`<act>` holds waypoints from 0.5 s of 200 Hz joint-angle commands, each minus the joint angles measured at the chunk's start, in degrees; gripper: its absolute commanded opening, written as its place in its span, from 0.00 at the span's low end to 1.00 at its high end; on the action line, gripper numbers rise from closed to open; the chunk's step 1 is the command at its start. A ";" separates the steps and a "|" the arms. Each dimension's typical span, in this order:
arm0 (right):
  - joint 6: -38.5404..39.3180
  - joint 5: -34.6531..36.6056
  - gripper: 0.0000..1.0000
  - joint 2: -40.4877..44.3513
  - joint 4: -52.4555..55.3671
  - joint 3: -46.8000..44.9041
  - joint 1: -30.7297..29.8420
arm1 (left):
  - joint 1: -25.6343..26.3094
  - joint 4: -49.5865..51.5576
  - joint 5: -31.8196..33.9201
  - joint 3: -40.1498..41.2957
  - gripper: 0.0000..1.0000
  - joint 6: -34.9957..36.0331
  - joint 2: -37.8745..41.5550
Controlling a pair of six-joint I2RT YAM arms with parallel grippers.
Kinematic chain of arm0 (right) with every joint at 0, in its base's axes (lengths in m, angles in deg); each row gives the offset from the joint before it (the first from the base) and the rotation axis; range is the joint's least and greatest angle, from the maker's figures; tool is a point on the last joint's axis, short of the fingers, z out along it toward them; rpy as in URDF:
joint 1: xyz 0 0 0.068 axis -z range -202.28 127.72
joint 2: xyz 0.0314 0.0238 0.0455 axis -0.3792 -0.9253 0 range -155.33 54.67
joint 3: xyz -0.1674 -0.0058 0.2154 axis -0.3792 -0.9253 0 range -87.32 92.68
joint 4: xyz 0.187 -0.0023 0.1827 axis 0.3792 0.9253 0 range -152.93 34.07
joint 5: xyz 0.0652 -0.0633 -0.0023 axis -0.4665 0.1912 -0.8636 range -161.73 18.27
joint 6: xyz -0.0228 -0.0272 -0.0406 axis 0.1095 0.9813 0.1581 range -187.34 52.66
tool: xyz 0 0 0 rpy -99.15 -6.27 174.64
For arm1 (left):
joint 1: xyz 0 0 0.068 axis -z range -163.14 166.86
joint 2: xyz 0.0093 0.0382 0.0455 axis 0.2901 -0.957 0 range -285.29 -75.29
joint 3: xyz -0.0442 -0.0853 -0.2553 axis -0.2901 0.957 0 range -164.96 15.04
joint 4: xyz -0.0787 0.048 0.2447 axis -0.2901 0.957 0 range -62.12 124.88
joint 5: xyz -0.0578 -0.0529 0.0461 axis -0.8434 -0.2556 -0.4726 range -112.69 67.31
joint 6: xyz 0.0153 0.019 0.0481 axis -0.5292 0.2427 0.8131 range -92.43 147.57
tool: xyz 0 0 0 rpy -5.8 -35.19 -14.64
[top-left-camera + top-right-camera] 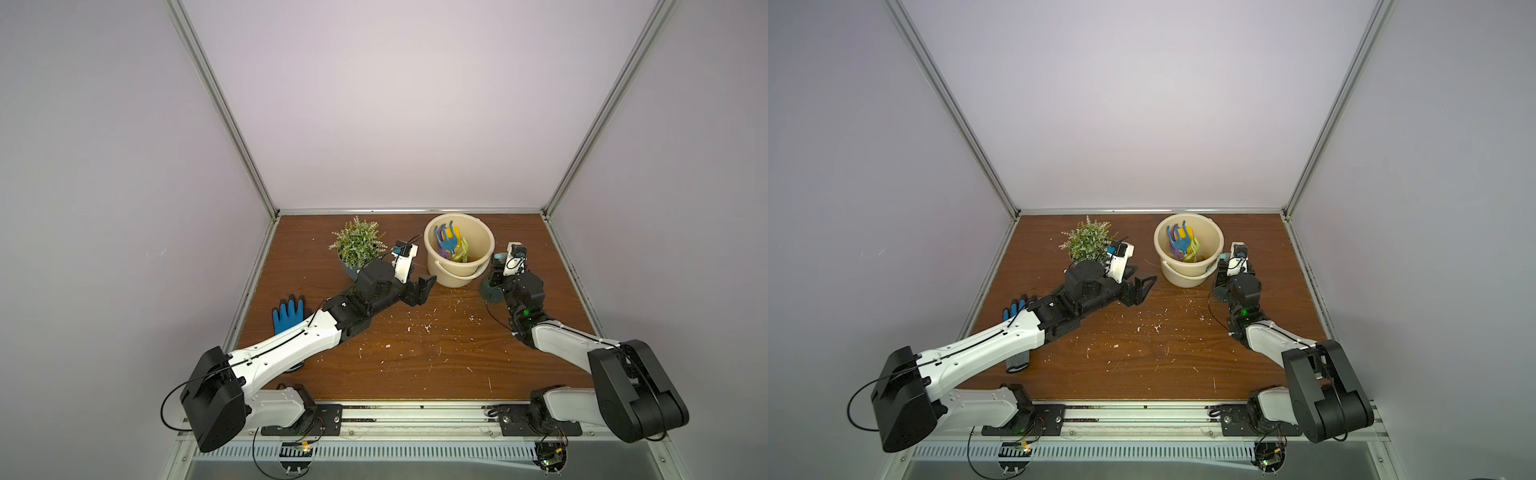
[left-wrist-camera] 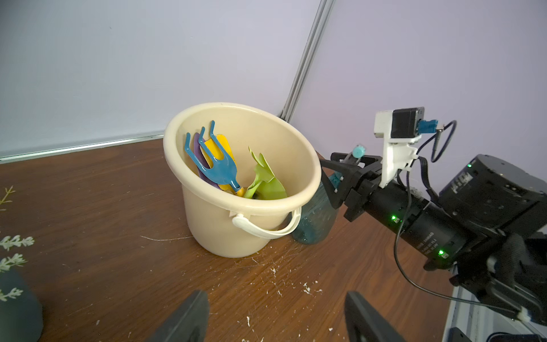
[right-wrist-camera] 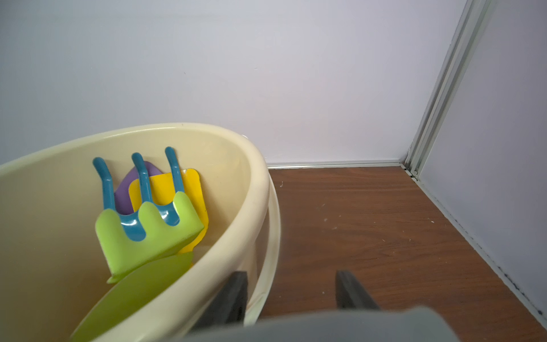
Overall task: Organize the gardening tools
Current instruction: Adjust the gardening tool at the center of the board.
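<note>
Bucket (image 2: 213,231) upright on table (image 2: 103,207), holding blue fork (image 2: 220,174), yellow trowel (image 2: 220,148), purple trowel (image 2: 196,149) and lime tools (image 2: 266,183). Spray bottle (image 2: 313,219) just beside it. Right gripper (image 2: 340,171) at bottle's top, grip unclear. Left gripper (image 2: 275,299) spread, empty.

In both top views the bucket (image 1: 453,277) stands at the upper centre of the table (image 1: 415,353), with the tools (image 1: 448,246) inside it. The plant (image 1: 357,245) sits to its left, the bottle (image 1: 489,291) just beside its lower right. The glove (image 1: 288,318) lies lower left of the plant.
</note>
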 commanded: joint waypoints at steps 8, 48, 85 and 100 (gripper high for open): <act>0.66 0.56 0.59 3.20 2.59 2.49 -0.76 | -0.60 -1.93 -0.54 0.49 0.76 -0.28 0.18; 0.45 1.13 0.63 5.36 4.99 2.93 -0.74 | -0.63 -2.33 -0.96 0.44 0.76 -0.34 0.00; 0.32 1.99 0.66 8.69 11.02 4.60 -0.81 | -0.76 -2.35 -0.83 0.79 0.76 -0.32 0.22; 0.19 2.23 0.67 10.62 12.45 4.52 -0.75 | -0.69 -2.65 -0.93 1.04 0.76 -0.38 0.31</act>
